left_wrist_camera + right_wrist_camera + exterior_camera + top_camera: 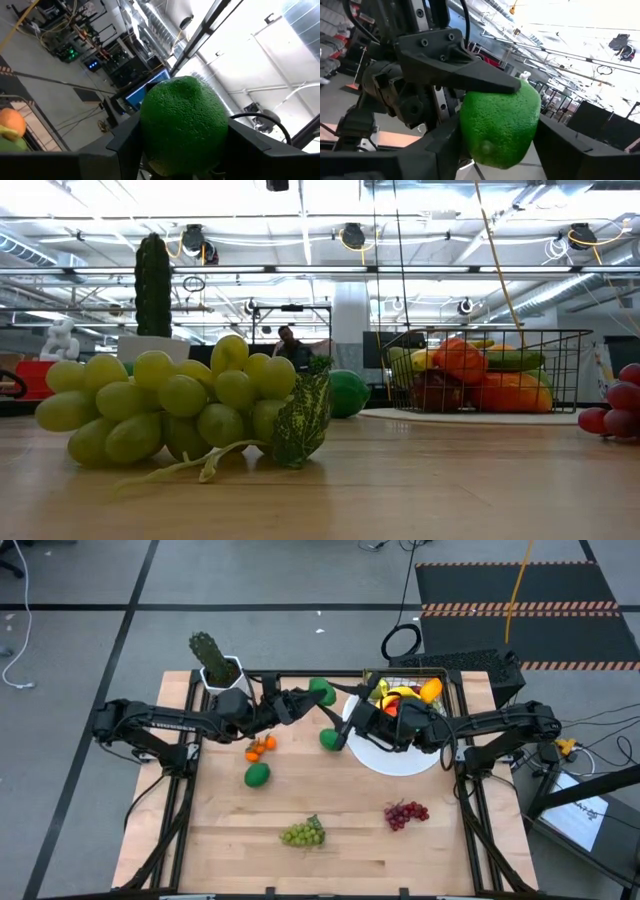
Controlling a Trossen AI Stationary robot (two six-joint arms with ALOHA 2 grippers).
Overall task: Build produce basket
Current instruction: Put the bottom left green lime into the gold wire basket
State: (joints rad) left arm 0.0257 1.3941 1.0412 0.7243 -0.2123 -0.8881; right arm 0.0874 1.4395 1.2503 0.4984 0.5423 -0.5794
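High view: the basket (452,680) stands on a white plate (400,762) at the far side of the counter (230,840) and already carries part of the produce (405,695). The left end effector (312,696) is raised just beside the basket, on the side toward the left arm. It is partly closed, with a lime (182,120) seated between its two fingers. The right end effector (340,737) is on that same side of the basket, a little nearer the front. Its fingers are drawn in against both flanks of the same lime (497,125), and the grip appears seated. The step in hand is judged to be handover of the one lime between the arms, then delivery into the basket. Move one arm at a time, because the two wrists are close together beside the basket and could collide. Carry the lime over the rim before lowering. Release low, above a gap in the fruit already loaded, so the round lime settles and does not roll out. Keep the fingers clear of the wire mesh while opening. The green grapes (303,833) and the purple grapes (405,813) lie well apart from the basket, toward the front, not yet loaded.
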